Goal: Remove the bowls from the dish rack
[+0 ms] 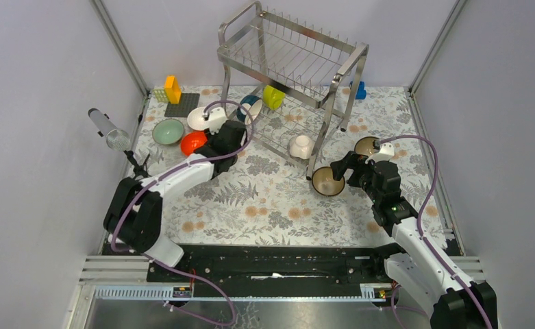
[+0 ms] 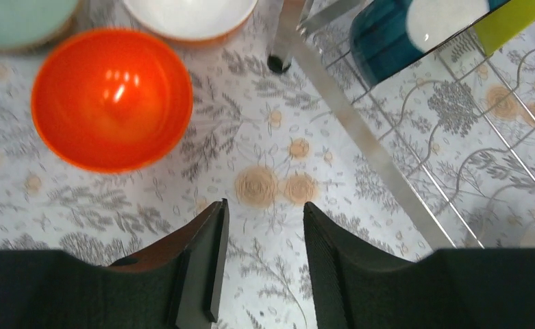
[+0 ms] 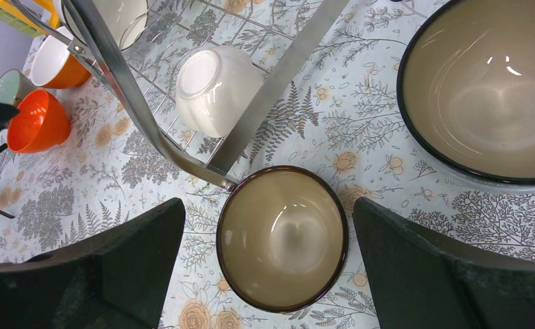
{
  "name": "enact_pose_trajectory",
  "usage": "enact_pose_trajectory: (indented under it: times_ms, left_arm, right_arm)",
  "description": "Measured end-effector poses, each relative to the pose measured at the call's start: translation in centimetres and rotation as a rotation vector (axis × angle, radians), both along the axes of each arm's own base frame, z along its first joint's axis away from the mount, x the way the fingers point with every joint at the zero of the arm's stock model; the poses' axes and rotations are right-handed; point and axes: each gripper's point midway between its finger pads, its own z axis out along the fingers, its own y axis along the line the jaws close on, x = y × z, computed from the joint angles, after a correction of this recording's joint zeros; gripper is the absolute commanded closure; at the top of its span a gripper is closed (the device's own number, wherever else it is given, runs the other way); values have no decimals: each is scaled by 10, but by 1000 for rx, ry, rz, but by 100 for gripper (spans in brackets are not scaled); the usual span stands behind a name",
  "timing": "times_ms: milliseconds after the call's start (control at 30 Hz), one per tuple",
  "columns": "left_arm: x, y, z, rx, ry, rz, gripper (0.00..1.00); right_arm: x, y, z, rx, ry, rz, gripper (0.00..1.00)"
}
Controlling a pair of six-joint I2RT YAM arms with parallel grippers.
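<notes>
Your right gripper (image 3: 268, 203), spread wide over the dark-rimmed beige bowl (image 3: 281, 236), seems done; rise clear of the steel wire rack (image 3: 114, 75). Left gripper (image 2: 264, 205) half-spread, empty.

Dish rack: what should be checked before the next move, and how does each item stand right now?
1. Left gripper fingers apart, nothing between: ok.
2. Right gripper open above brown bowl: ok.
3. Brown bowl free of dish rack leg: cannot tell, its rim sits at the leg's foot.
4. Rack emptied: not ok; white bowl, blue bowl, yellow-green bowl lie on the lower tier.
5. Orange bowl upright on table: ok.
</notes>
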Motion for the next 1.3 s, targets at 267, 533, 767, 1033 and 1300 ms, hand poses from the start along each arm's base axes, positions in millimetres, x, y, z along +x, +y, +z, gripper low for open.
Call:
enact_pose_trajectory:
  times_ms: [267,533,767,1033,1300]
  left_arm:
    - [21,-18,7,266,-45,-117,45]
    - [53,-30,10,438,-10,-191,47]
    - [77,-40,-5,570,92,-245,46]
    - [91,-48,-18,662,177,-272,37]
    - [102,-42,-5,835,172,-208,38]
  right_arm:
    - [0,0,0,0,-1,0,1]
    - [0,0,0,1,-1,0,1]
    - [1,0,-2,-1,5,0,1]
    - [3,1,-1,0,-1,0,1]
    - [3,1,-3,-1,6,0,1]
